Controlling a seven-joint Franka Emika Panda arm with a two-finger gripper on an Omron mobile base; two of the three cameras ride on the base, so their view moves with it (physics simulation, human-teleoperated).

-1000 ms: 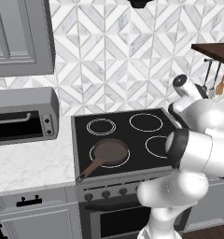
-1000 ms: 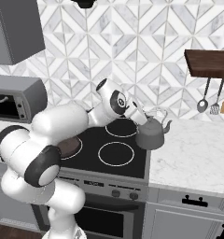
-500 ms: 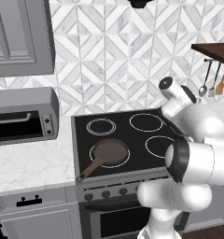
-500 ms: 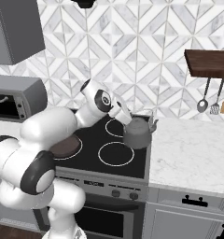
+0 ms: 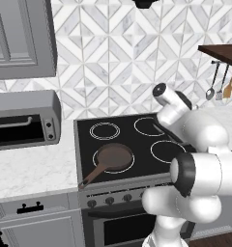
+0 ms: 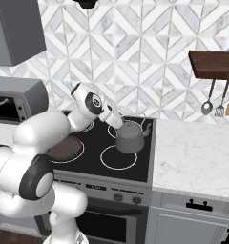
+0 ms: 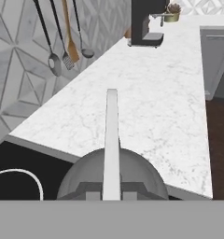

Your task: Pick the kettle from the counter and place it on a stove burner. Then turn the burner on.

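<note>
Kettle (image 6: 130, 138): held just above the black cooktop (image 6: 95, 157), over the right-hand side of the glass, near the large white ring of the front right burner (image 6: 118, 158); spout toward the counter.
Gripper (image 6: 113, 116): clamped shut on the kettle's thin wire handle (image 7: 111, 140), seen in the hand view as a pale bar running up from the grey dome of the lid.
Change since a second ago: kettle carried leftward, from the cooktop's edge beside the counter to a spot well over the glass; arm folded further in toward the stove.
Counter (image 6: 197, 155): white marble slab to the right of the cooktop, now behind the kettle in the hand view.
Frying pan (image 5: 110, 159): brown, resting on the front left burner, long handle jutting toward the front edge; unmoved.
Knobs (image 6: 119, 197): row along the stove front, below the glass; untouched.
Toaster oven (image 5: 22, 118): grey, on the counter left of the stove.
Utensils (image 6: 214, 102): spoon and spatulas hanging under a dark wooden shelf (image 6: 213, 64) on the tiled wall.
Far end of counter: dark coffee machine (image 7: 144, 21) and a small potted plant (image 7: 171, 11), seen in the hand view.
</note>
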